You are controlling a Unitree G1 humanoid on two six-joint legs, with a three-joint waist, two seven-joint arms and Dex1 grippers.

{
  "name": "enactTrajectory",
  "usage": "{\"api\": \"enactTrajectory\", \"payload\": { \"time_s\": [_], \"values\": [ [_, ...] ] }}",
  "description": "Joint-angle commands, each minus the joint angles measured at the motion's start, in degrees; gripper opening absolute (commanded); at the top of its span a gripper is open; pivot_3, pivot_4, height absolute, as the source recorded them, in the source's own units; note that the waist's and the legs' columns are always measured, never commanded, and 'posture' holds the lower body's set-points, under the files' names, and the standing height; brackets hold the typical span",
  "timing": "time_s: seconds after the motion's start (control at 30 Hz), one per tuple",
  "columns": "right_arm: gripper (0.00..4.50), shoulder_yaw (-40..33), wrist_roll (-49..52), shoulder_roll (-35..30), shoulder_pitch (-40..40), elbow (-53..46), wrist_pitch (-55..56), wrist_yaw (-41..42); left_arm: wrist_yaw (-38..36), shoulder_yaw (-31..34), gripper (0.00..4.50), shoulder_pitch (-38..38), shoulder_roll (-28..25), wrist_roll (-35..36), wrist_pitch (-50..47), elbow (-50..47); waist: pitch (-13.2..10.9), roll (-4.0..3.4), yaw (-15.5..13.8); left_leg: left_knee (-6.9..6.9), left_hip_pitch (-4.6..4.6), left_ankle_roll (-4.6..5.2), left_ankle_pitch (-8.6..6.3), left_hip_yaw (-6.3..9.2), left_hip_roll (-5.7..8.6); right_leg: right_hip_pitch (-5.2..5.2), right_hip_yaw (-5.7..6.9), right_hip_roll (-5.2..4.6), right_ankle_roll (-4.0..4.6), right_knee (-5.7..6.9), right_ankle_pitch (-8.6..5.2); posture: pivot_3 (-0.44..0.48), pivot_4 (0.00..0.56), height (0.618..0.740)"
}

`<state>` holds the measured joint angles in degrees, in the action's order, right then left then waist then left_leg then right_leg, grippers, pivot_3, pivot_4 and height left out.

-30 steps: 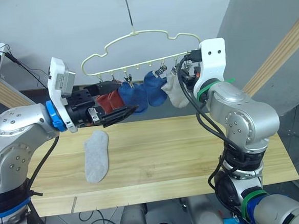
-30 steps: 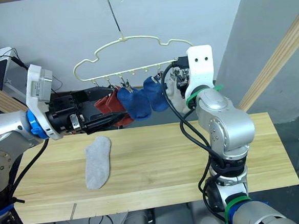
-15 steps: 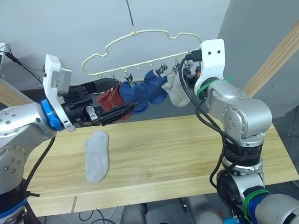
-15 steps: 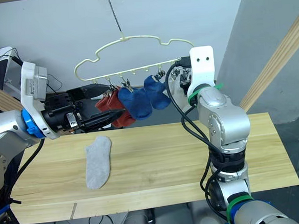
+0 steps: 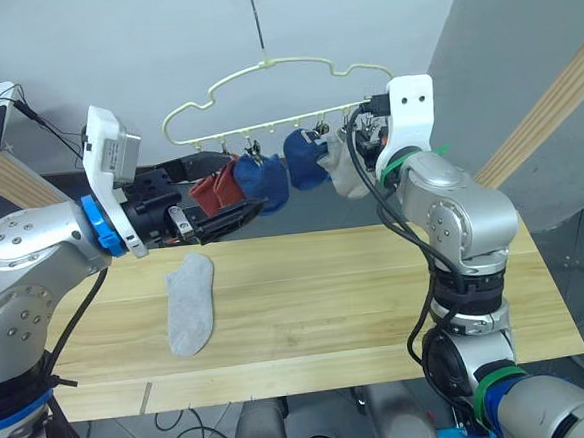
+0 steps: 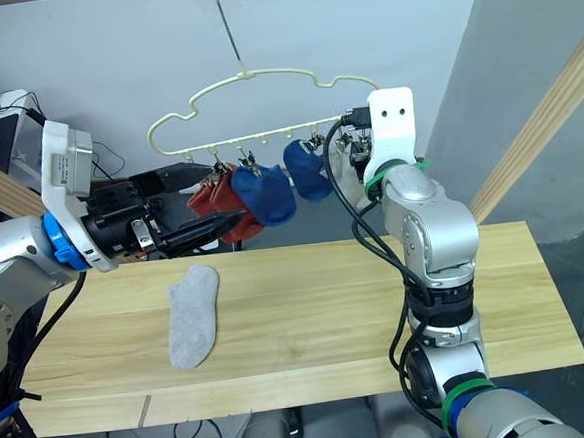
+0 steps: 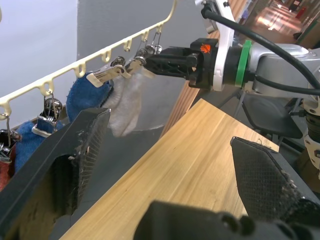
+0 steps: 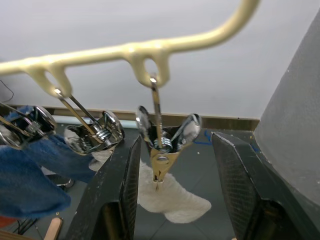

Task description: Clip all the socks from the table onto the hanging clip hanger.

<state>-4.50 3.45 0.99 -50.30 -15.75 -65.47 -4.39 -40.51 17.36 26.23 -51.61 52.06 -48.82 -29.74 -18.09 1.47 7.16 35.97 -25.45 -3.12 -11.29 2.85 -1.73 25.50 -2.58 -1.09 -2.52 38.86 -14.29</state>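
Both claws spread – left claw point(image 7: 170, 165) empty, right claw point(image 8: 172, 165) around a clip point(image 8: 161, 142) on the clip hanger point(image 5: 263, 91)

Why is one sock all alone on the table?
One light grey sock lies flat on the table, not yet clipped. The others hang bunched along the clip hanger, whose bar tilts, higher toward the right gripper. Nothing looks broken.
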Motion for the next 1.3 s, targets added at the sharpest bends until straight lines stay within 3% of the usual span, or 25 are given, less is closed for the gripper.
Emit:
{"api": "enactTrajectory", "payload": {
  "time_s": [0.03, 1.3],
  "values": [
    [2.28, -0.40, -0.04, 0.35, -1.84, -0.33, 2.09, -0.68, 0.59, 2.14, 4.44, -0.19, -1.04, 1.32, 0.01, -2.27, 0.00, 0.00, -0.25, 0.00, 0.00, 0.00, 0.00, 0.00, 0.00, 0.00, 0.00, 0.00, 0.00, 0.00, 0.00, -0.102, 0.313, 0.740],
    [2.28, -1.20, -0.54, -2.82, -0.43, -1.26, 0.29, -2.38, 1.59, 0.90, 4.44, -0.38, -0.23, 0.67, 1.00, -2.24, 0.00, 0.00, -1.18, 0.03, 0.00, 0.00, 0.00, 0.00, 0.00, 0.00, 0.01, 0.00, 0.01, 0.02, 0.01, -0.121, 0.304, 0.740]
  ]
}}
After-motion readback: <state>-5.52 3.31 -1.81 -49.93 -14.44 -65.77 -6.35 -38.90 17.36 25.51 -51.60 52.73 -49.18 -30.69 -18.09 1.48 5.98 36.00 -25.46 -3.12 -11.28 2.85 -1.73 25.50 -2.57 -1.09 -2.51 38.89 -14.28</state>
